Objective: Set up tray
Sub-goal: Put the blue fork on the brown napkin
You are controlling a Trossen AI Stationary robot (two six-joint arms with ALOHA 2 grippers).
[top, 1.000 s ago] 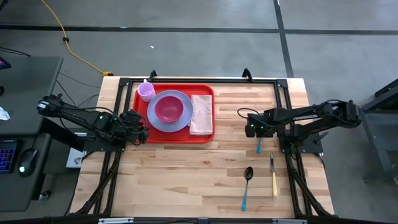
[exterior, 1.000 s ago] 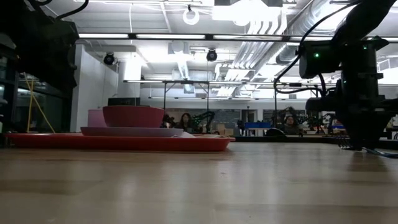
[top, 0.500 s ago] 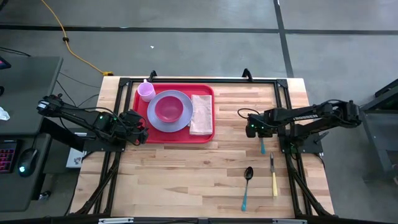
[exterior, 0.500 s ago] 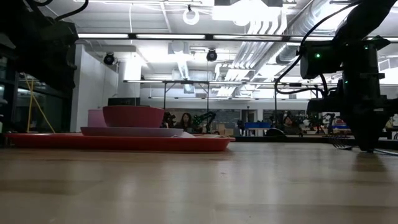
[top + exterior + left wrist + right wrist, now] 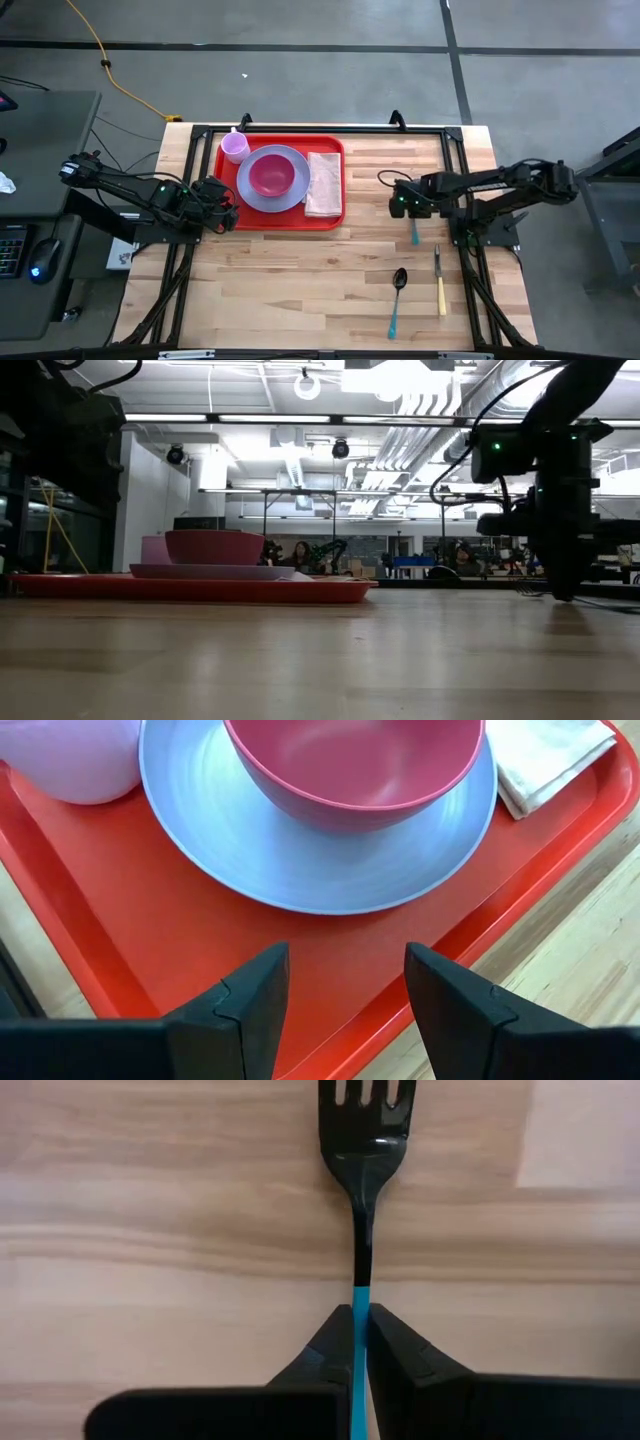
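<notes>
Cutlery is lying nearest the table's (image 5: 300,290) front edge: a spoon (image 5: 397,297) and a knife (image 5: 439,283), toward the right side. Farther in, I am pinching my right gripper (image 5: 359,1342) tight on the blue handle of a black fork (image 5: 364,1190). Toward the back left corner, the tray (image 5: 330,221) is sitting flat, carrying a lavender plate (image 5: 290,198) with a pink bowl (image 5: 270,175), a cup (image 5: 234,147) and a napkin (image 5: 323,184). I am holding my left gripper (image 5: 342,988) spread apart over the tray's left rim.
</notes>
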